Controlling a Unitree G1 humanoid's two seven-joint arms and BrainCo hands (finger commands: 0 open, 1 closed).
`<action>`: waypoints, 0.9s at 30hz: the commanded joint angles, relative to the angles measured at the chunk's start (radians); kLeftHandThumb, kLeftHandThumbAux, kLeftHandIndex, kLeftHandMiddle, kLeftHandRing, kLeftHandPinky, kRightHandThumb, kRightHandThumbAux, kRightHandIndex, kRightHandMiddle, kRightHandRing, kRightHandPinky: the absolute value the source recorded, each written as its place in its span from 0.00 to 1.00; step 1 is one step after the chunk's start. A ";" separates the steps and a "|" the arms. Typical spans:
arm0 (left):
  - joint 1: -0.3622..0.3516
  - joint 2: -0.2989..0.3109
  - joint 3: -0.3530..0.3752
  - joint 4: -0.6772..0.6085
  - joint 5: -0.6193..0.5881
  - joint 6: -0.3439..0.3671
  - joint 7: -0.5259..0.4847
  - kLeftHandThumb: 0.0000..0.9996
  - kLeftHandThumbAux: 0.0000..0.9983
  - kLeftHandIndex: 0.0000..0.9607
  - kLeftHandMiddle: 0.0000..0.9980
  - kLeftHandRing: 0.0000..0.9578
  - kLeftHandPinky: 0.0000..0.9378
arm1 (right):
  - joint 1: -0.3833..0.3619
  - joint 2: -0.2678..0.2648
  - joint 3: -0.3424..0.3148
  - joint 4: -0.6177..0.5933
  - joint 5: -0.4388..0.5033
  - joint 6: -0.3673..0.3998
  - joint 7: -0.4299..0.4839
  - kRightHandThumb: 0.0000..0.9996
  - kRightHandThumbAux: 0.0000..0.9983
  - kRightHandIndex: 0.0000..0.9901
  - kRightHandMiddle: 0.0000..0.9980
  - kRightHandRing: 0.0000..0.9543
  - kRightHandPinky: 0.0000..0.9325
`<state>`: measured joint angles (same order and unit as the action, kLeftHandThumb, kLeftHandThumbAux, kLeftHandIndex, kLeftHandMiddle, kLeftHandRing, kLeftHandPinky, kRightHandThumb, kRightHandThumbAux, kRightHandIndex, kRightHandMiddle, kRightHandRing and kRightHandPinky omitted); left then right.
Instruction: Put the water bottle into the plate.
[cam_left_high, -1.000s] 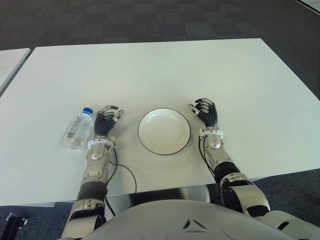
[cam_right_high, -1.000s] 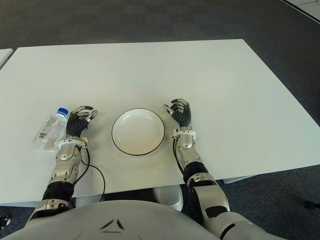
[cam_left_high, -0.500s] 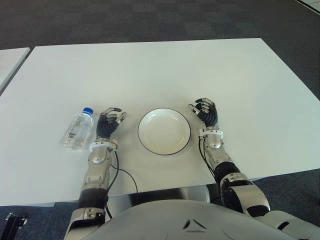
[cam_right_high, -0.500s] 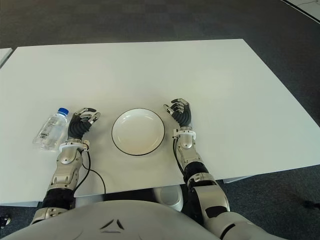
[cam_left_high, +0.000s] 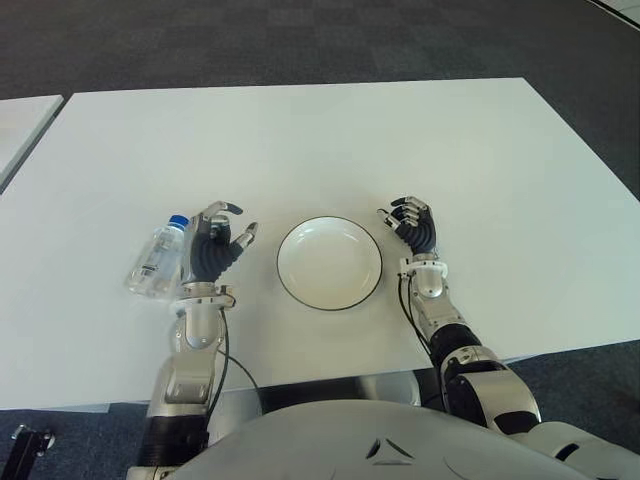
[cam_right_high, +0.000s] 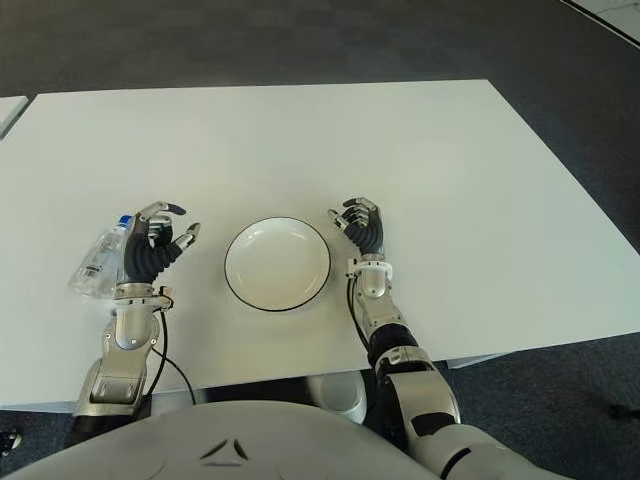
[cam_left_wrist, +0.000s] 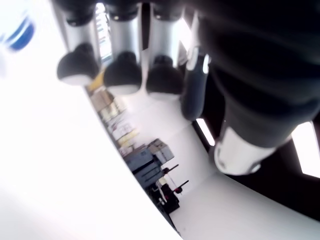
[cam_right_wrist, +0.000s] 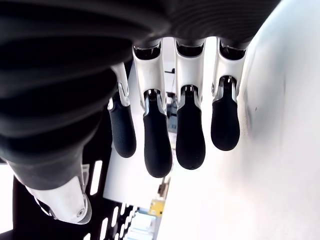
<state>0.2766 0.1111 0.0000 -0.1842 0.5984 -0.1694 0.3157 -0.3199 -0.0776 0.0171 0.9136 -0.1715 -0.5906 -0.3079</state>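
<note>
The water bottle (cam_left_high: 156, 263) lies on its side on the white bench (cam_left_high: 300, 150), its blue cap (cam_left_high: 177, 222) pointing away from the robot, well to the left of the plate (cam_left_high: 329, 262). The left hand (cam_left_high: 213, 247) is raised just beside the bottle on its plate side, thumb and fingers spread and holding nothing; its wrist view shows the fingertips (cam_left_wrist: 122, 74) bare, with a blur of the blue cap at the edge. The right hand (cam_left_high: 412, 225) shows just to the right of the plate, its fingers loosely curled and empty. The bottle looks like thin clear plastic with a paper label around its middle, and whether it holds water cannot be told; judging by its size it should be light either way. A round body lying flat will likely roll if nudged from the side, and thin walls will dent under a hard squeeze, so the sensible hold is a wrap around the labelled mid-section, where the plastic is less slick and the weight balances, thumb on one side and fingers on the other. Gripping near the cap would leave the far end swinging. The plate is shallow with a low dark rim (cam_left_high: 377, 270), so the bottle should be laid across its middle rather than dropped, or it may roll back out.
</note>
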 joint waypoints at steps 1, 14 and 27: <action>0.020 0.007 -0.028 -0.038 0.163 0.051 0.090 0.71 0.72 0.46 0.87 0.90 0.91 | 0.013 0.006 -0.001 0.011 -0.001 0.013 0.006 0.71 0.73 0.44 0.62 0.67 0.68; 0.068 -0.028 -0.048 -0.132 0.322 0.184 0.182 0.71 0.72 0.45 0.78 0.80 0.76 | 0.012 0.007 0.002 0.010 -0.006 0.018 0.007 0.71 0.73 0.44 0.62 0.67 0.67; 0.012 0.005 0.003 -0.033 0.390 0.271 0.333 0.45 0.69 0.08 0.11 0.10 0.09 | 0.011 0.011 0.004 0.009 -0.008 0.021 0.001 0.71 0.73 0.44 0.62 0.67 0.68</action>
<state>0.3069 0.0986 -0.0082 -0.2604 0.9544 0.0771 0.6080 -0.3206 -0.0742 0.0185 0.9123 -0.1735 -0.5862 -0.3061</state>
